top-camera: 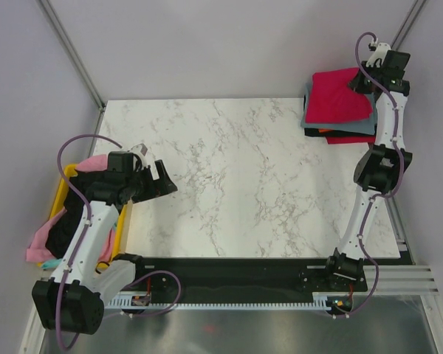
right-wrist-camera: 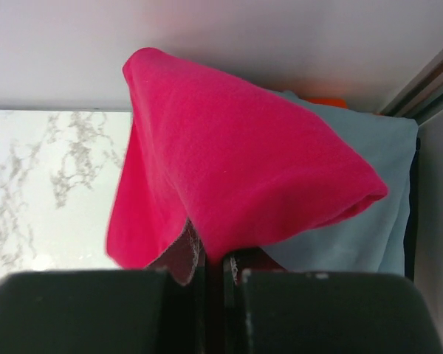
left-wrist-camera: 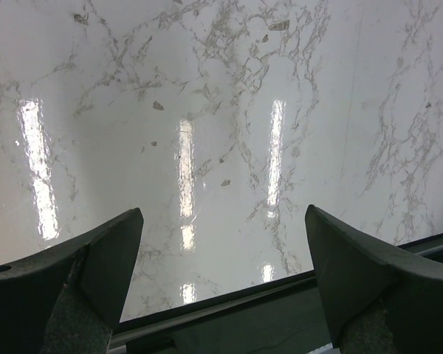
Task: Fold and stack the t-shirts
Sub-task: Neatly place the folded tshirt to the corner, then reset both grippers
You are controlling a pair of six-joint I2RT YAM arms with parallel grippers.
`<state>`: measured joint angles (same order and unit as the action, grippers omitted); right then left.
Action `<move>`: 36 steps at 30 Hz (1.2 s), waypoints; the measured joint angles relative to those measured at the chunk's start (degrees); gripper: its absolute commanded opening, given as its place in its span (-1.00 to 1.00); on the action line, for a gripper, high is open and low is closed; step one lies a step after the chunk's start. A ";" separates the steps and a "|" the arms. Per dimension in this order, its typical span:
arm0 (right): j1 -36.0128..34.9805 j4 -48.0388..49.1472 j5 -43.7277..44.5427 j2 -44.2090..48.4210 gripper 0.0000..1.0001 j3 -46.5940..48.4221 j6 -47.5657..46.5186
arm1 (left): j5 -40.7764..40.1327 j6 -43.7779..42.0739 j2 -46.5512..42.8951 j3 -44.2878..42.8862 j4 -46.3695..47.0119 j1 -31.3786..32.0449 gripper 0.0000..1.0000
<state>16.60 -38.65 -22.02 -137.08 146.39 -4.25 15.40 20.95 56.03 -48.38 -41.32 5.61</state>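
A folded crimson-red t-shirt [top-camera: 341, 95] lies on top of a stack at the table's far right corner, over a grey-blue t-shirt [top-camera: 338, 125] and darker ones. My right gripper [top-camera: 363, 82] is shut on the red shirt's right edge. In the right wrist view the red cloth [right-wrist-camera: 236, 169] rises in a peak from the closed jaws, with the grey-blue shirt [right-wrist-camera: 369, 228] beneath. My left gripper [top-camera: 166, 179] hangs open and holds nothing, low over the table's left side; its fingers [left-wrist-camera: 96, 265] frame bare marble. Pink [top-camera: 40, 240] and black [top-camera: 65, 228] shirts fill the bin.
A yellow plastic bin [top-camera: 60, 193] stands off the table's left edge, under the left arm. The marble table [top-camera: 236, 177] has a black rail [top-camera: 229, 262] along its near edge. Grey walls close in the back and the right side.
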 measured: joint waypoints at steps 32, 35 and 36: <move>9.40 26.18 16.09 26.45 0.96 -28.74 28.76 | -0.02 0.02 -2.64 0.02 1.03 0.52 0.97; 2.19 29.97 16.50 38.38 0.96 -39.63 29.57 | -0.07 0.02 -3.54 0.02 1.05 0.52 0.97; -2.45 31.85 16.70 41.86 0.96 -43.89 29.51 | -0.04 0.02 -3.72 0.02 1.05 0.52 0.97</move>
<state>14.15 -6.81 -5.32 -95.22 102.50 25.26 15.35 20.97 52.31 -48.36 -40.27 6.13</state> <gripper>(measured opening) 0.982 0.985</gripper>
